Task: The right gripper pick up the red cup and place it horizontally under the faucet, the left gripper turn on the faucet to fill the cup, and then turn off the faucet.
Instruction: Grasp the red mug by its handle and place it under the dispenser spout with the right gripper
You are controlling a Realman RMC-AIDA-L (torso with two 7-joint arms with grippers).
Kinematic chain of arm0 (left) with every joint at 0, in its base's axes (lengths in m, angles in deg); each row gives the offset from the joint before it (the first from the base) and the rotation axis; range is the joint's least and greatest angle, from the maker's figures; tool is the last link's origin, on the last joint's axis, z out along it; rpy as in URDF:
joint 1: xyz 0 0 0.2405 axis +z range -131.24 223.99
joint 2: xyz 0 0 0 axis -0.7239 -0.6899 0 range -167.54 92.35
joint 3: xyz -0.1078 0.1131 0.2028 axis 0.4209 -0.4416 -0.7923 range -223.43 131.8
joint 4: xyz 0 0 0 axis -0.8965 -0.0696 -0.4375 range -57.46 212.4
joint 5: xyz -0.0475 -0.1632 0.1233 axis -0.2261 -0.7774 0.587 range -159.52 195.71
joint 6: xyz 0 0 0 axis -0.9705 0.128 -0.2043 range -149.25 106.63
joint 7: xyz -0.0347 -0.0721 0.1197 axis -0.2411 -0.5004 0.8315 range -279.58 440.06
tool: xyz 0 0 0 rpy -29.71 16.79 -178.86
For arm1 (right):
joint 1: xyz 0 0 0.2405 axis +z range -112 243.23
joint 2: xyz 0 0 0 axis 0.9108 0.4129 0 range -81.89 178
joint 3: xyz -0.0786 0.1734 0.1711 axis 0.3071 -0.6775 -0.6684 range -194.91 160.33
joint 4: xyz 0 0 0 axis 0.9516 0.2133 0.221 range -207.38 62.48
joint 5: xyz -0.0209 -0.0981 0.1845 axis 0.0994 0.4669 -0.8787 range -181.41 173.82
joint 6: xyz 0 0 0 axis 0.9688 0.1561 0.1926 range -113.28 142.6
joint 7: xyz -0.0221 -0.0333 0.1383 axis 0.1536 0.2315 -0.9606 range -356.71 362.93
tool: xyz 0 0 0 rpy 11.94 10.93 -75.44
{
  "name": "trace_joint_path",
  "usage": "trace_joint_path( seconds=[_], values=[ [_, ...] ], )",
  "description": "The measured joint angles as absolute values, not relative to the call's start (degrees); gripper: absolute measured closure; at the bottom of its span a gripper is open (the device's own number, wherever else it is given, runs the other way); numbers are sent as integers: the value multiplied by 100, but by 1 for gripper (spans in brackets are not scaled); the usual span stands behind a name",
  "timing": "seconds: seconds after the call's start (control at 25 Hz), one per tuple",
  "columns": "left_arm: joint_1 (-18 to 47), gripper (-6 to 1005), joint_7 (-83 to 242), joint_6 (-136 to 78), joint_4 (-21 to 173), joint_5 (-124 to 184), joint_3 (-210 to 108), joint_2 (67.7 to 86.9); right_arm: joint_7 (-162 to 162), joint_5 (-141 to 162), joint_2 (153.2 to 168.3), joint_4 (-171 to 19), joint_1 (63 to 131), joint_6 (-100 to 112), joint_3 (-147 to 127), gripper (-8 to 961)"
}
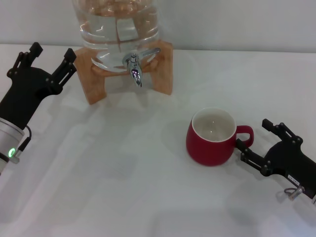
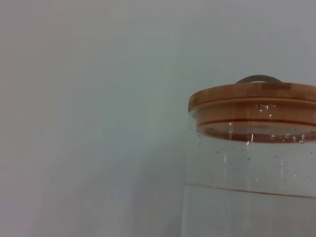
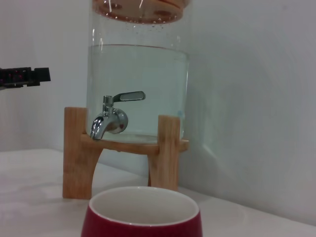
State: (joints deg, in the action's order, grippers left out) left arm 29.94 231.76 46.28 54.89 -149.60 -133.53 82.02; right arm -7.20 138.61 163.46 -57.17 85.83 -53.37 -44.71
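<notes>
A: Nearest, lower right of frame: right black pronged claw (image 1: 252, 143), prongs spread wide around the loop handle, gripping nothing. Glossy red ceramic cup (image 1: 211, 136) upright on white counter (image 1: 123, 187), well short of the spout.

B: Risks?

A: Handle-only pinch, likely to swing or tip the cup.

B: Farther back?

A: Upper left: left black claw (image 1: 47, 61), open, empty, beside wooden stand (image 1: 98, 81). Shiny chrome faucet (image 1: 134, 66) on clear water jar (image 1: 116, 24); lever thin, easily missed or overturned.

I see the water jar (image 1: 116, 29) cut off above its shoulder in my head view, only the rim of the red cup (image 3: 143, 215) in the right wrist view, and the left fingers from that wrist.
</notes>
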Motion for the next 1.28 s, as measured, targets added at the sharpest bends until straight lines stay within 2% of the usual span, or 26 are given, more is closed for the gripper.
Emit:
trace_joint_path(
  seconds=[1.28],
  values=[
    [2994,119,23176,4637,5488,-14960,-13379,8202,-638,13885,16346,-5665,8643,-5117,-4585,108]
  ],
)
